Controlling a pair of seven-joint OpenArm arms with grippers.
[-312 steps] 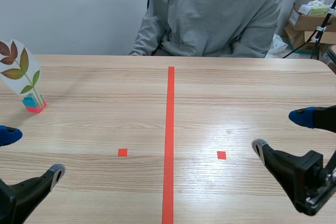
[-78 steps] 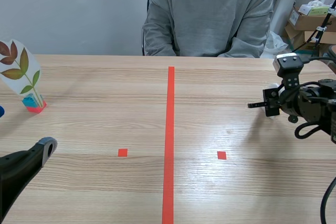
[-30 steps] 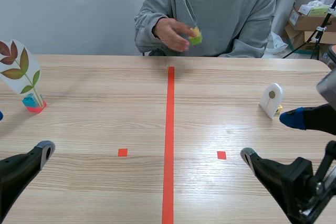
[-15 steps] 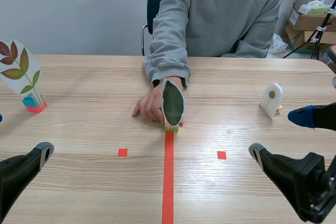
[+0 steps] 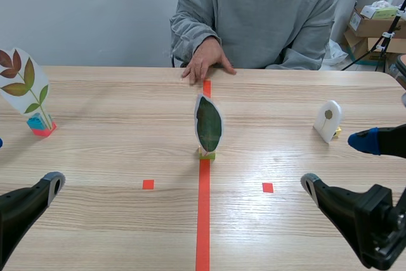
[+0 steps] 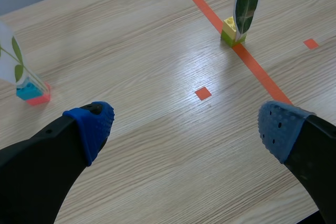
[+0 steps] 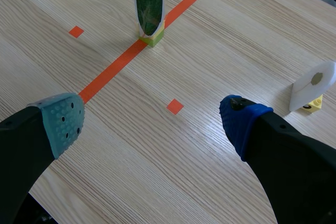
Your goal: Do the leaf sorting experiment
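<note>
On tape (image 5: 203, 220), leaf card (image 5: 209, 125) upright

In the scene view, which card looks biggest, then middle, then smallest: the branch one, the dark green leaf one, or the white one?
1. branch card: largest.
2. dark green leaf card.
3. white card: smallest.
They stand at similar distances, so the order seems safe.

Pale wall (image 5: 82, 11), wood-grain table (image 5: 95, 150) — glossy glare, cardboard boxes (image 5: 371, 25) stacked far right

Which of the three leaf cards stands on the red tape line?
The dark green leaf card on the yellow-green block; the others stand far aside.
</note>
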